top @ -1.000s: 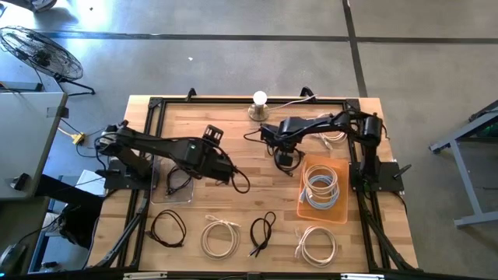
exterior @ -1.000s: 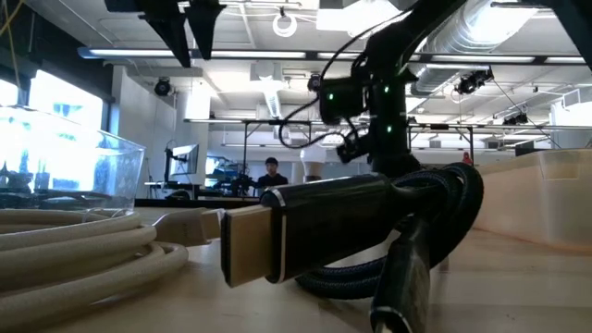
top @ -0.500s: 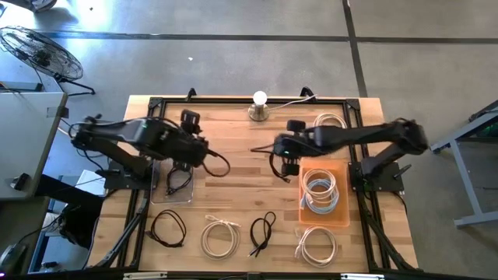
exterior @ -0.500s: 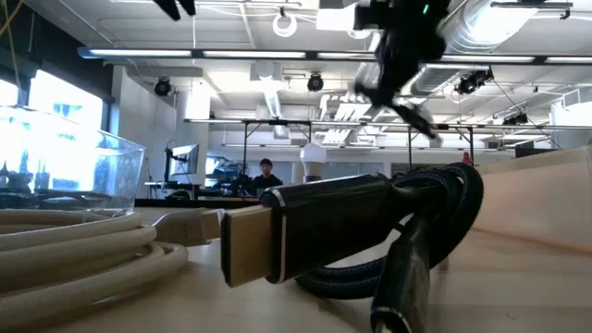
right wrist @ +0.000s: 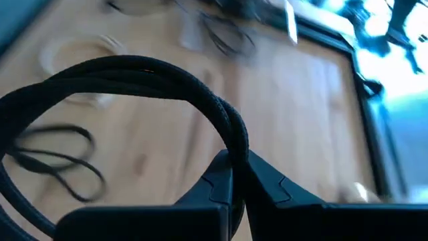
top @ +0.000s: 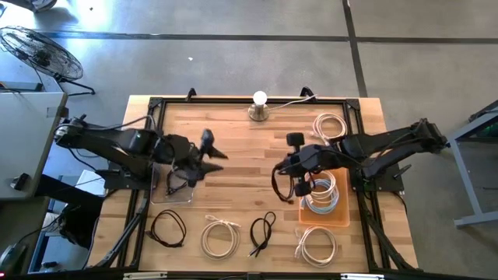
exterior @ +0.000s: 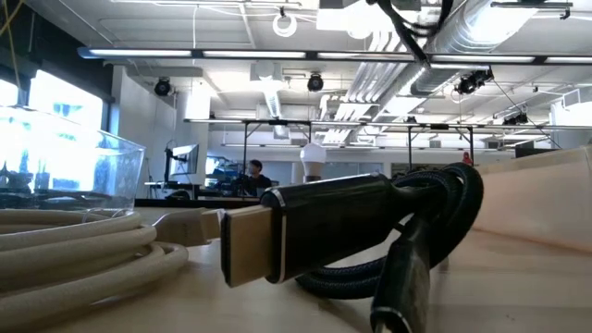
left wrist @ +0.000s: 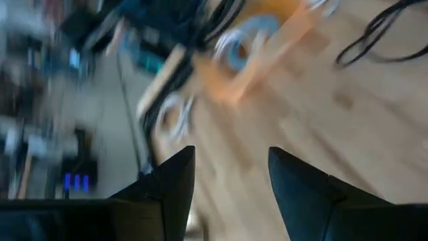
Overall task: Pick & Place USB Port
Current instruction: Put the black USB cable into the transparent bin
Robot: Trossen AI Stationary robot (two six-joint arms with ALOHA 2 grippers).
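Observation:
My right gripper (top: 290, 166) is raised over the middle of the table, just left of the orange tray (top: 342, 216), and is shut on a coiled black braided cable (top: 283, 185). The coil hangs below it as a loop (right wrist: 144, 73). My left gripper (top: 217, 152) hovers open over the left half of the table, beside the clear tray (top: 159, 196). Nothing is between its fingers (left wrist: 231, 161). A black cable (top: 178, 183) lies in the clear tray. White cable coils (top: 321, 189) lie in the orange tray. My right gripper pinches the black cable's coil at one spot on its loop (right wrist: 235, 148) between its two fingers. The fingers slant downward. The coil hangs slack below them, clear of the table.
Along the near edge lie a black coil (top: 167, 228), a white coil (top: 220, 236), a black bundle (top: 263, 230) and a white coil (top: 317, 244). Another white coil (top: 331, 124) and a lit bulb (top: 259, 103) are at the far side. The low view shows a black gold-tipped plug (exterior: 305, 231) up close.
My right gripper has risen from the table's far middle, tipping less steeply, and come a little toward the near edge. It has lifted the black cable coil clear. My left gripper has risen a little and tipped upward, still open.

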